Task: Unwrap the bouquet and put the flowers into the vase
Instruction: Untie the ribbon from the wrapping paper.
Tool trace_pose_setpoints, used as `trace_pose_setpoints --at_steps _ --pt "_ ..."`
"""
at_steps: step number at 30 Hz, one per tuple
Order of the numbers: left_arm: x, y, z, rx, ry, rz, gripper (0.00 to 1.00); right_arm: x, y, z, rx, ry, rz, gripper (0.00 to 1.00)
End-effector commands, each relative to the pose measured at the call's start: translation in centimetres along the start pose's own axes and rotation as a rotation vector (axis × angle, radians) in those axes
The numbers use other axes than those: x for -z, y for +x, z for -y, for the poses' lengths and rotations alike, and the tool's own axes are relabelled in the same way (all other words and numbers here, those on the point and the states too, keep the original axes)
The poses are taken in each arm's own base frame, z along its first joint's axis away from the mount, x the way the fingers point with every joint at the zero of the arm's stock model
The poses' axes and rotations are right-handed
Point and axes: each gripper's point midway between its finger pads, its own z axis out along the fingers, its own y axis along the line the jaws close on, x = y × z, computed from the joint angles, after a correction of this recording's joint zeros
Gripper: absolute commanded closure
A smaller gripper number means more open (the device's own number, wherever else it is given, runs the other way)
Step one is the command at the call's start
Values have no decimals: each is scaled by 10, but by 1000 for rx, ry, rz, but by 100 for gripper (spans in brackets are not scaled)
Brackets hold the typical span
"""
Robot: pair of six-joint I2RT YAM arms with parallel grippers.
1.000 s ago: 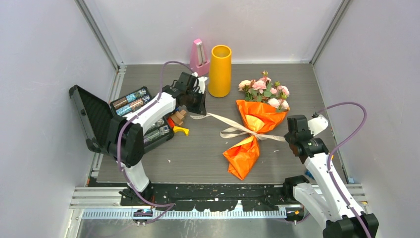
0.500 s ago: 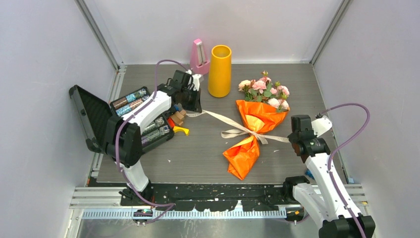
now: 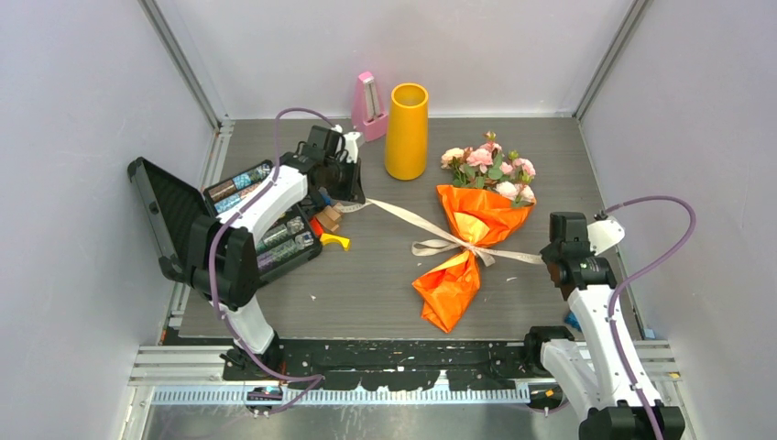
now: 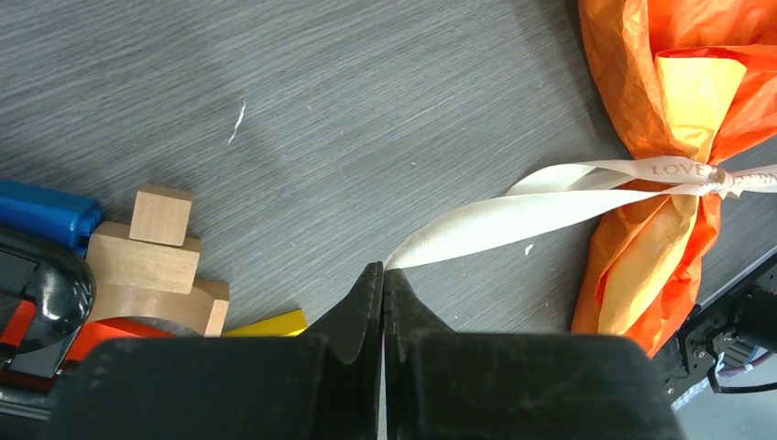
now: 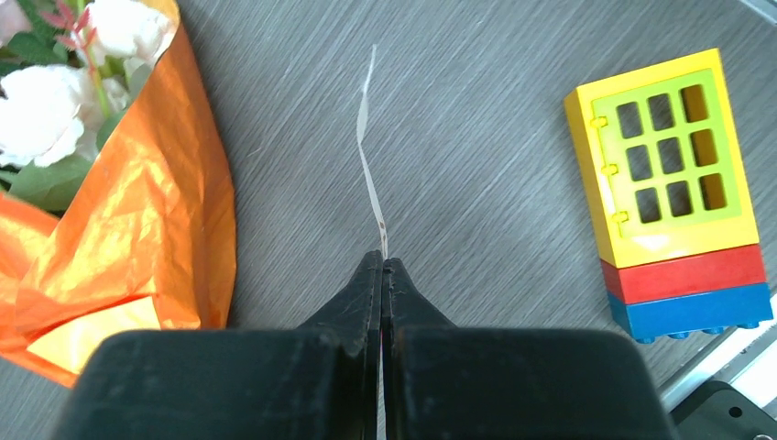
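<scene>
The left hand [image 4: 383, 275] is closed, with its two fingers clamped on one end of the beige ribbon [image 4: 513, 213]. From this hand the ribbon runs to the right, to the knot around the bouquet [image 3: 467, 238], which lies flat on the table [image 3: 366, 275] between both hands. The right hand [image 5: 381, 266] is also closed, clamped on the other ribbon end, and the orange paper is just to its left. The vase [image 3: 407, 131] stands upright to the right of the left hand and a little beyond it.

The beige ribbon [image 4: 513, 215] has the word "LOVE" on it. The word is right beside the knot [image 4: 724, 179]
</scene>
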Motion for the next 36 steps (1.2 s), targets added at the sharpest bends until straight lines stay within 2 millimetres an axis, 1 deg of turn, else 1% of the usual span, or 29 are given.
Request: trace_pose_setpoints --at_steps 1,9,16,27,36 --pt "22 -17 7 -9 18 62 100 6 -23 3 -26 16 48 100" --pt "29 -23 -2 7 8 80 100 11 -38 15 -33 65 71 100" --pt "38 -29 -17 16 -33 105 100 16 -49 24 -39 94 95 100" --pt "54 -40 -38 60 -54 156 100 17 -61 31 -57 121 104 100" --pt "62 -44 -49 81 -72 178 100 22 -79 36 -80 134 127 100"
